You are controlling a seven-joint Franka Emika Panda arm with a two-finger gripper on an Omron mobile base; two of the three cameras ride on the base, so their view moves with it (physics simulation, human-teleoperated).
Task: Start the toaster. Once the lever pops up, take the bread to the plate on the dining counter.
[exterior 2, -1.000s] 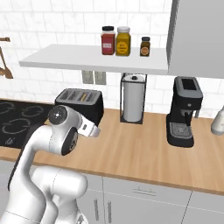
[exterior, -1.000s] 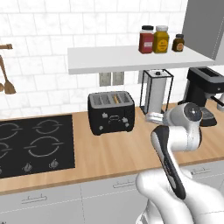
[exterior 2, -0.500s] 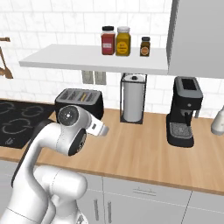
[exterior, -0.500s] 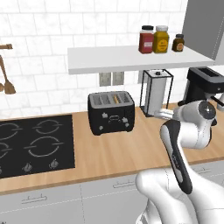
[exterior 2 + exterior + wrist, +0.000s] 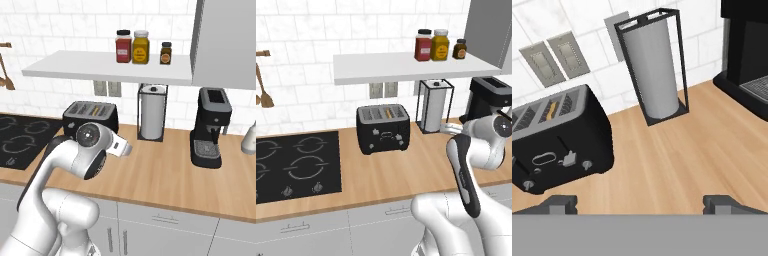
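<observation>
- Standing on the wood counter (image 5: 406, 175) against the tiled wall, the toaster (image 5: 383, 128) is a black box with several slots on top and small knobs and levers on its front.
- A pale tan edge of the bread (image 5: 388, 112) shows in one of the toaster's slots; in the hand view it appears as an orange-tan sliver (image 5: 553, 108) near the top of the toaster (image 5: 559, 140).
- The gripper (image 5: 639, 202) hangs above the bare counter, to the right of the toaster and apart from it, with its two dark fingertips (image 5: 559, 202) set wide and nothing between them.
- A paper towel roll in a black wire holder (image 5: 435, 106) stands just right of the toaster, and the black coffee machine (image 5: 212, 127) stands further right.
- A black stovetop (image 5: 293, 165) is set into the counter left of the toaster.
- Three jars (image 5: 439, 45) sit on the white shelf (image 5: 406, 67) above, and two wall outlets (image 5: 554, 62) sit on the tiles behind the toaster.
- Wooden utensils (image 5: 262, 92) hang on the wall at far left.
</observation>
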